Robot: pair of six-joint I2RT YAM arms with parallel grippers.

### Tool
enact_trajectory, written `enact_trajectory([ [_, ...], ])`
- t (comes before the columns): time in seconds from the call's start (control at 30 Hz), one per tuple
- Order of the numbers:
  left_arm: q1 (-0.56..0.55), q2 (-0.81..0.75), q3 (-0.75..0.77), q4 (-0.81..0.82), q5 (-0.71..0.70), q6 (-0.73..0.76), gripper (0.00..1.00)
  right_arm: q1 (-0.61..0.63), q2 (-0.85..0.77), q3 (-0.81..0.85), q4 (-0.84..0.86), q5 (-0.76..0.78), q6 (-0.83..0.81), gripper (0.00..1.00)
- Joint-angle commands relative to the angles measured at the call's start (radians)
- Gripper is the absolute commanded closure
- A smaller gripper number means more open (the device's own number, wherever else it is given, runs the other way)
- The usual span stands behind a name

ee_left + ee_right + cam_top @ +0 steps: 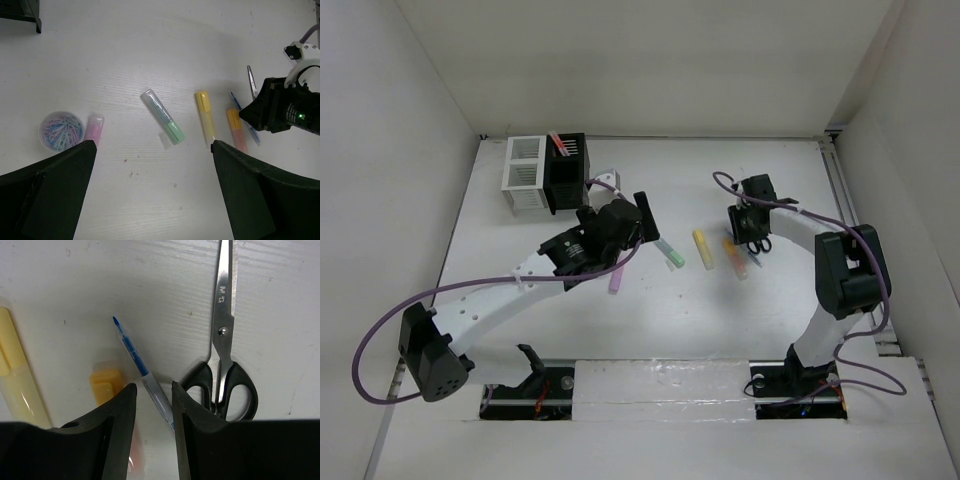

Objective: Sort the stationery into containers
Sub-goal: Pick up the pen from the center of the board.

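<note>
Blue in colour and slim, a plastic pen point(131, 347) is lying slantwise on the white surface point(150, 280). The right gripper point(154, 390) is sitting low over the pen's near end, its jaws parted only narrowly and the barrel running between them. Nothing is being lifted: the plastic pen is lying flat, and a sliver of gap is showing on one side, so the hold does not look closed yet. Black-handled steel scissors point(223, 325) are lying just right of it, blades pointing far and handles close beside the right finger. An orange highlighter point(106, 385) is lying just left, partly hidden by the other finger, with a yellow highlighter point(15, 370) beyond it.

The left gripper point(151, 146) is hovering wide open and empty over the middle of the surface, near a green highlighter point(163, 116). A pale purple marker point(93, 128) and a round clear tub of coloured paper clips point(61, 131) are lying to the left of that.

At the far left, the white slatted box point(523, 175) and the black slatted box point(565, 175) are standing joined, and a red pen point(558, 143) is standing in the black one.

The step in hand seems to be the pick of the plastic pen. The next move is likely calling for a firm close on the thin barrel without nudging the scissors or the orange highlighter. After that would come a lift and a long carry left and far to the boxes, with the left arm standing in the path.
</note>
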Motion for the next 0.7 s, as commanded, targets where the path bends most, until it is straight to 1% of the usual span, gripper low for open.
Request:
enact_trajectory([
  [0.0, -0.003, 0.003, -0.003, 0.021, -0.011, 0.020, 0.00, 0.004, 0.008, 0.039, -0.005, 0.019, 0.000, 0.60],
  [0.13, -0.003, 0.012, 0.008, 0.012, -0.032, 0.020, 0.00, 0.004, 0.017, 0.039, -0.005, 0.019, 0.000, 0.61],
  [0.17, -0.003, 0.012, 0.008, 0.012, -0.041, 0.020, 0.00, 0.004, 0.017, 0.039, -0.005, 0.010, 0.000, 0.63],
  [0.27, -0.003, 0.012, 0.008, 0.000, -0.054, 0.020, 0.00, 0.004, 0.027, 0.039, -0.028, 0.010, 0.000, 0.71],
  [0.3, -0.003, 0.003, 0.008, -0.001, -0.054, 0.020, 0.00, 0.004, 0.027, 0.039, -0.028, 0.010, 0.000, 0.77],
  [0.4, -0.003, 0.003, 0.008, -0.001, -0.063, 0.011, 0.00, 0.004, 0.037, 0.060, -0.056, -0.001, 0.000, 0.86],
  [0.43, -0.003, 0.003, 0.008, -0.001, -0.063, 0.011, 0.00, 0.014, 0.037, 0.060, -0.056, -0.001, 0.000, 0.93],
  [0.47, -0.003, 0.003, 0.008, -0.001, -0.063, 0.011, 0.00, 0.014, 0.046, 0.060, -0.056, -0.001, 0.000, 0.95],
  [0.5, -0.003, 0.003, 0.008, -0.001, -0.063, 0.011, 0.00, 0.014, 0.046, 0.060, -0.056, -0.001, 0.000, 1.00],
  [0.6, -0.003, 0.003, 0.008, -0.010, -0.072, 0.011, 0.00, 0.014, 0.046, 0.076, -0.056, -0.013, 0.000, 1.00],
  [0.67, -0.003, 0.003, 0.008, -0.010, -0.072, 0.011, 0.00, 0.025, 0.046, 0.099, -0.067, 0.035, 0.012, 1.00],
])
